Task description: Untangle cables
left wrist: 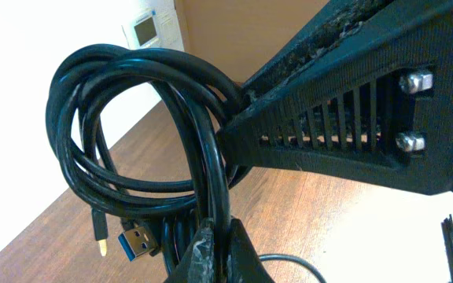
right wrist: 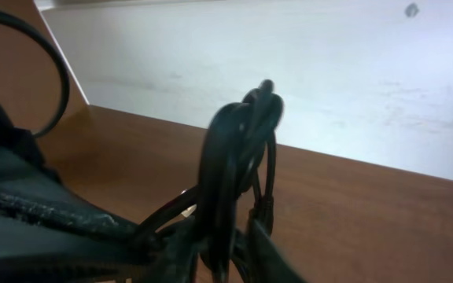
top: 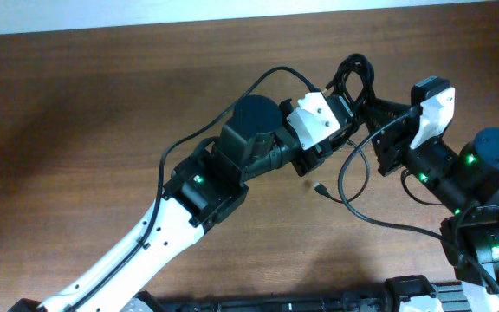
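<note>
Cables [top: 356, 76] bunched in tight coil, held off table [top: 102, 104] at 1 o'clock of overhead view. Left gripper [left wrist: 222, 185] clamped on coil's lower strands. Right gripper [right wrist: 211, 244] partly open around same bundle from 3 o'clock side (likely one anchors while other teases loop free). Loose strand [top: 353, 195] droops toward 5 o'clock, small end [top: 319, 187] low by table. Blue USB plug [left wrist: 136, 244] and light-tipped plug [left wrist: 101, 236] dangle at coil's 7 o'clock: free ends, probably easiest to draw out.

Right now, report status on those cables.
Left pincer shut on cables. Right pincer partly open around same bundle. One plug end trailing on table. No obstruction seen.
</note>
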Motion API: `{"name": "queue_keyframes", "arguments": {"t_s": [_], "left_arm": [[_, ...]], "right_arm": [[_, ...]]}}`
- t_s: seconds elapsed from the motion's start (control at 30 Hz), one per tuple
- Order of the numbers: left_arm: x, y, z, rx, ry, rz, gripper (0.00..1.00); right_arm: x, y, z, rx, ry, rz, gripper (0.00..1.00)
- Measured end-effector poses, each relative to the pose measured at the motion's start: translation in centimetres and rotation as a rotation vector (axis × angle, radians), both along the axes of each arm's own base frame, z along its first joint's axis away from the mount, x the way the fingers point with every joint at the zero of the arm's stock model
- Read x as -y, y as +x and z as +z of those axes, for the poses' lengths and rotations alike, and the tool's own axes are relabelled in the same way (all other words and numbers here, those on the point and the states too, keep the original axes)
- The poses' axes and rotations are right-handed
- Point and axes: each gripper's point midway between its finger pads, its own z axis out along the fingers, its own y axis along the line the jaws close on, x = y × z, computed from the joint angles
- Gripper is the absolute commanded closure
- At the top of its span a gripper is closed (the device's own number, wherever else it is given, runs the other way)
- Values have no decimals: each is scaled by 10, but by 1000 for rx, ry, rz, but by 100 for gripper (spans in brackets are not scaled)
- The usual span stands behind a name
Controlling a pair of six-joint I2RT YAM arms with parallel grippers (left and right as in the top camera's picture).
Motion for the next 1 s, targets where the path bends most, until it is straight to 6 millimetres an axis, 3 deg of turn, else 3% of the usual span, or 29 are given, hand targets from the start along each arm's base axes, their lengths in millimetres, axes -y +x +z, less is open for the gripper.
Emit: {"name": "queue_keyframes", "arguments": {"t_s": [0.07,0.13,0.37,0.53,0.67,0.77,0.93,1.0], "left_arm": [[2,-3,0,-2,-2,-13,100],[4,-6,1,-2,-5,-25,100],[7,-9,0,-2,-2,-16,100],[-14,22,-9,-81,0,259,100],[-29,37,-12,-161,-46,383,100],[-33,39,-11,-180,-62,408,100],[-21,28,-8,-212,-85,313,100],[-18,24,-8,-218,-85,283,100]], "right_arm": [[1,1,0,-2,1,-8,69],[2,1,-1,-4,0,-11,96],[1,0,-1,-6,5,-12,96],[7,2,0,-19,29,-52,96],[8,-11,20,61,37,-54,96],[10,-24,35,121,40,-61,96],[12,-26,37,132,39,-72,96],[12,-26,38,133,39,-74,69]]}}
